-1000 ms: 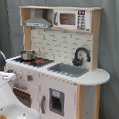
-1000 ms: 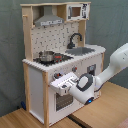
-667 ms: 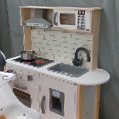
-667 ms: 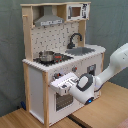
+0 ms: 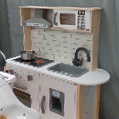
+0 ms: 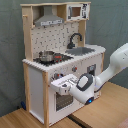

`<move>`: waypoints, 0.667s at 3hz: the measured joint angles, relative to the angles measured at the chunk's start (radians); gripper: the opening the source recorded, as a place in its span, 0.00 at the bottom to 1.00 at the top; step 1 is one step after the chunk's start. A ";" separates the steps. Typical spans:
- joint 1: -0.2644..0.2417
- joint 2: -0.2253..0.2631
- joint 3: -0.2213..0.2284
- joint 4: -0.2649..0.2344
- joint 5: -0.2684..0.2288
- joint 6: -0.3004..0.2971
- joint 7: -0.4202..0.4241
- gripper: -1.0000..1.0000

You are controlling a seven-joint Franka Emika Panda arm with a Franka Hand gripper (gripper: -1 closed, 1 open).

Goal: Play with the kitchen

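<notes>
The kitchen point(image 5: 61, 45) is a tall toy of pale wood and white panels, seen in both exterior views, with a grey hood point(image 5: 37, 19), a black faucet point(image 5: 80, 55) and a sink point(image 5: 70, 69). In the second exterior view the kitchen point(image 6: 55, 45) stands at left and my white arm point(image 6: 112, 65) reaches in from the right. My gripper point(image 6: 61, 86) sits against the front panel, just below the stove knobs point(image 6: 75, 69) and at the top of the oven door point(image 6: 62, 102). In the first exterior view my arm point(image 5: 11, 100) covers the left part of the oven.
A small metal pot point(image 6: 47, 56) stands on the stove. A microwave point(image 5: 67, 18) sits in the top shelf. The kitchen rests on a wooden table point(image 6: 115, 110), with a grey curtain point(image 6: 110, 25) behind it.
My gripper has stayed in place in front of the oven. The kitchen and the pot have not moved.
</notes>
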 joint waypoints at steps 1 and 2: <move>0.000 0.000 0.000 0.000 0.003 0.035 0.095 1.00; 0.031 0.086 0.009 -0.007 0.030 0.021 0.066 1.00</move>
